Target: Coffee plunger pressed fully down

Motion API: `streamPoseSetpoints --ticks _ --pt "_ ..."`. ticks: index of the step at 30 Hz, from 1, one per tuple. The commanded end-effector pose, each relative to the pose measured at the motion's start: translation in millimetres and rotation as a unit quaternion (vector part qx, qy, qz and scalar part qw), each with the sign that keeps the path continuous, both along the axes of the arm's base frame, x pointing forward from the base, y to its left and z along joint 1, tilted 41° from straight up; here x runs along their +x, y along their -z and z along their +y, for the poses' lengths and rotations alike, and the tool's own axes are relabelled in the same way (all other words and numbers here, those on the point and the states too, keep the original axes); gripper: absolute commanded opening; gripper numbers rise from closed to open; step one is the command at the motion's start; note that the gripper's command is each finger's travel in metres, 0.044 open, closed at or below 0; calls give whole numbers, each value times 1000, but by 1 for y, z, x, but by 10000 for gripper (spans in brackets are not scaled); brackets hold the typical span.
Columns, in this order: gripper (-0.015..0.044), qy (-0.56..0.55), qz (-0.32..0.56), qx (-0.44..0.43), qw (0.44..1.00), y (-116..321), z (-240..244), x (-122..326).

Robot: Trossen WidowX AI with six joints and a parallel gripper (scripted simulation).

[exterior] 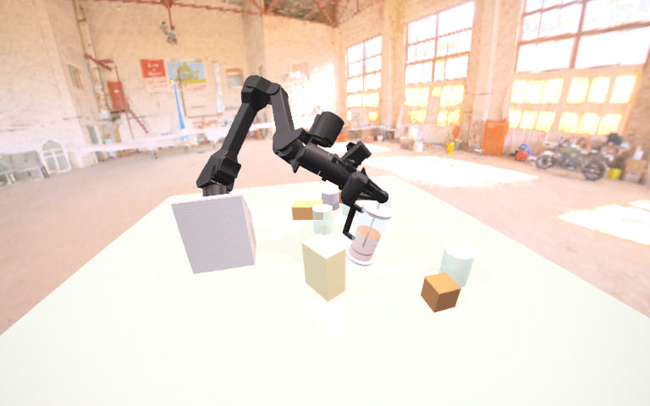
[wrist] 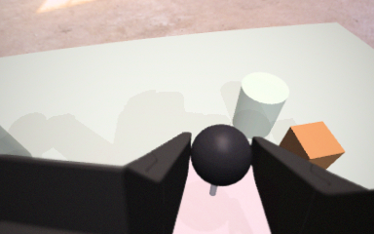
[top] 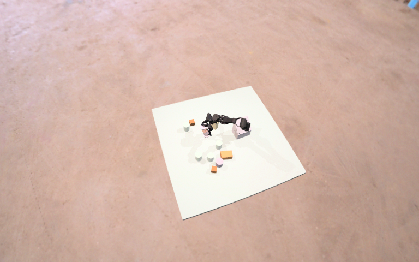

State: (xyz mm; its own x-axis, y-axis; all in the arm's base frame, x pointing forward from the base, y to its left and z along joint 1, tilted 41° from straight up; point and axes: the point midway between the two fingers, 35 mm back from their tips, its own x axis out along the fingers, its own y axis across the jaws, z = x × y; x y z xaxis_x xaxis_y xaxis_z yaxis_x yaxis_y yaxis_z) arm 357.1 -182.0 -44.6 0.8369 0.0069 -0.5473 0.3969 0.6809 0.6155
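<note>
Where the top view looks down from far off, the pale tabletop (top: 247, 185) carries the dark arm (top: 227, 118) reaching from its dark base toward the coffee press (top: 205, 132), which shows only as a small pinkish blur under the fingers. Pale cylinders and orange blocks lie scattered around it, too small to read in detail.

In the exterior view, the press (exterior: 366, 237) stands near the middle of the tabletop (exterior: 143, 335), just beside a tall cream block (exterior: 325, 267) and tilted slightly. Its clear glass body holds a brownish-orange fill in the lower half, with a thin rod running down through it and a dark handle (exterior: 350, 222) on the arm's side. The gripper (exterior: 380, 194) sits at the top of the press, hiding the knob. An orange cube (exterior: 439, 291) touches a translucent cylinder (exterior: 456, 263) well apart to the right.

In the wrist view, the two dark fingers are closed partway onto the black round plunger knob (wrist: 221, 154), one on each side. A short piece of grey rod (wrist: 212, 189) shows below it above the pink lid (wrist: 214, 214), whose edges are cut off by the fingers.
</note>
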Motion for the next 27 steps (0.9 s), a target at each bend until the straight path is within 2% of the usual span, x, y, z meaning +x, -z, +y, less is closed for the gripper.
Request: streamPoseSetpoints --ticks 1,7,19,23,27 --pt "123 0 0 0 1000 0 0 0" --pt "123 0 0 0 1000 0 0 0" --pt "438 0 0 0 1000 0 0 0" --pt "440 0 0 0 1000 -1 -1 -1" --pt "440 -2 4 0 1000 -22 -11 -12"
